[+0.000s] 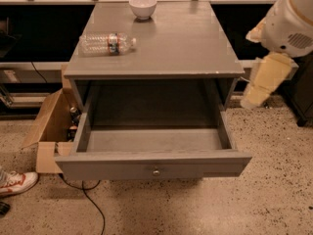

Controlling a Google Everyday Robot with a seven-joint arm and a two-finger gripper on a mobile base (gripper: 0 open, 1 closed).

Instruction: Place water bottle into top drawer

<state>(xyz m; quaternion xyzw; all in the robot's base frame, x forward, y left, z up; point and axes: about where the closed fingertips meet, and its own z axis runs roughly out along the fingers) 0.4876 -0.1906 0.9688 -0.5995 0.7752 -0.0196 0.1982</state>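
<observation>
The water bottle (106, 43) lies on its side on the left part of the grey cabinet top (186, 43), with its white cap pointing right. The top drawer (151, 166) is pulled out wide open below, with its round metal knob at the front centre, and its inside is bare. My gripper (253, 97) hangs at the end of the white and cream arm (288, 23), to the right of the cabinet at about the level of its top edge. It is well away from the bottle and holds nothing that I can see.
A white bowl (143, 6) stands at the back centre of the cabinet top. An open cardboard box (49, 131) sits on the floor left of the drawer. A cable (90, 199) and a shoe (17, 182) lie at the front left. Speckled floor lies in front.
</observation>
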